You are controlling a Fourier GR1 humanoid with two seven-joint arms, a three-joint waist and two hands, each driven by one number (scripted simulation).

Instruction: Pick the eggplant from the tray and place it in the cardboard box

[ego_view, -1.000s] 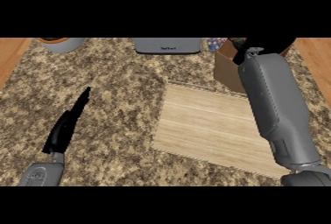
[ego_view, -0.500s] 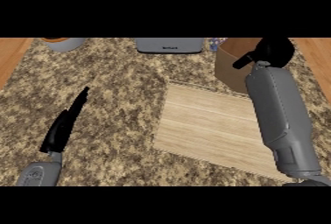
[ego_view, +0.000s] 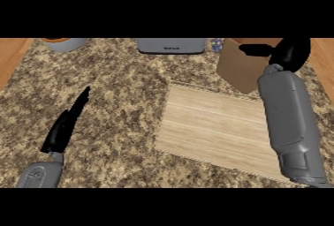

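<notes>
Since the earlier frame the right forearm [ego_view: 290, 128] has shifted a little toward the view's right, and the right hand [ego_view: 291, 52] now sits over the open top of the cardboard box [ego_view: 240, 70] at the counter's far right, nearer the box's right side than before. That hand is curled at the wrist with the thumb jutting left across the box opening; whether the fingers enclose anything cannot be told, as the hand hides its own underside. The eggplant cannot be seen anywhere in this view: it is not on the tray [ego_view: 212, 128], whose pale wood-grain surface lies bare between the forearm and the middle of the counter, and the interior of the box is hidden by the hand and the box wall. The left hand [ego_view: 65, 126] has not changed: it rests at the lower left, fingers straight and held together, pointing up and slightly right, touching nothing, well apart from the tray. Along the far edge of the speckled granite counter [ego_view: 124, 84] stand a grey appliance [ego_view: 171, 45] at centre, a grey bowl with an orange rim [ego_view: 63, 43] at the left, and a small mottled object [ego_view: 216, 43] just left of the box.
</notes>
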